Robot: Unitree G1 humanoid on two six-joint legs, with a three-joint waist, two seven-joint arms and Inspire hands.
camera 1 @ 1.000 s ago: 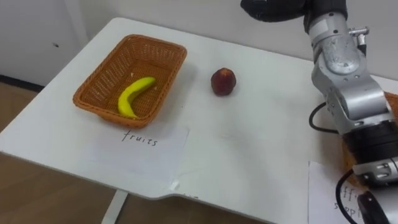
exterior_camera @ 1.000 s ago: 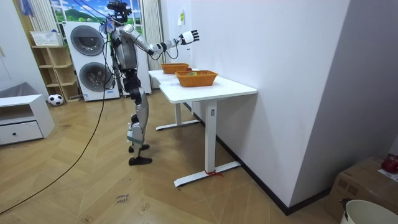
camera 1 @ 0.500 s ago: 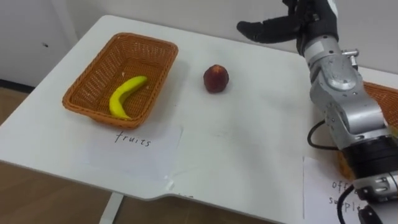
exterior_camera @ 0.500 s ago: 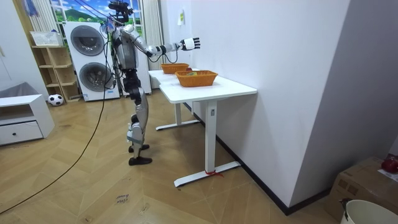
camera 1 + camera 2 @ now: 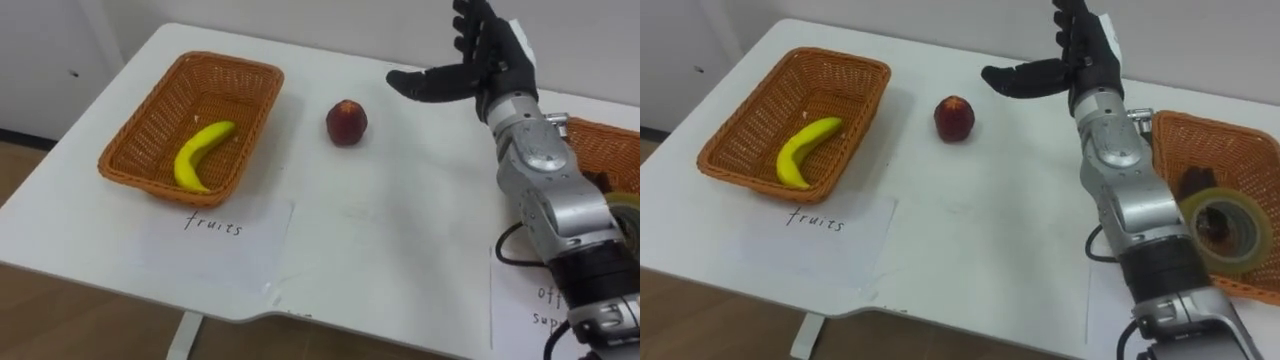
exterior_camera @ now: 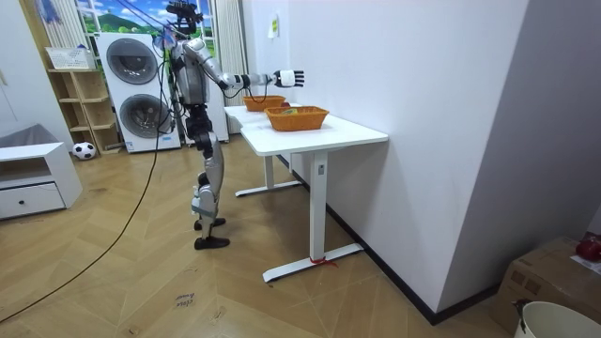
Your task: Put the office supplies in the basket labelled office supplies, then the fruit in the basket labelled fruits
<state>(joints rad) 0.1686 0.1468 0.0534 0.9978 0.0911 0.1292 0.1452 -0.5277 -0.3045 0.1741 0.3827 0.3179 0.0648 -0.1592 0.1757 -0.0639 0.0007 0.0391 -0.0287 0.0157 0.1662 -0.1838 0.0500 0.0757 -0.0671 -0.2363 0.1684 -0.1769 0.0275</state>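
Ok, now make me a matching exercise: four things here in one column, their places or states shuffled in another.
1 banana
2 red fruit
3 tape roll
4 right hand

A open, raised over the table
B in the right basket
C in the left basket
D on the bare table between baskets

Pairs: 1-C, 2-D, 3-B, 4-A
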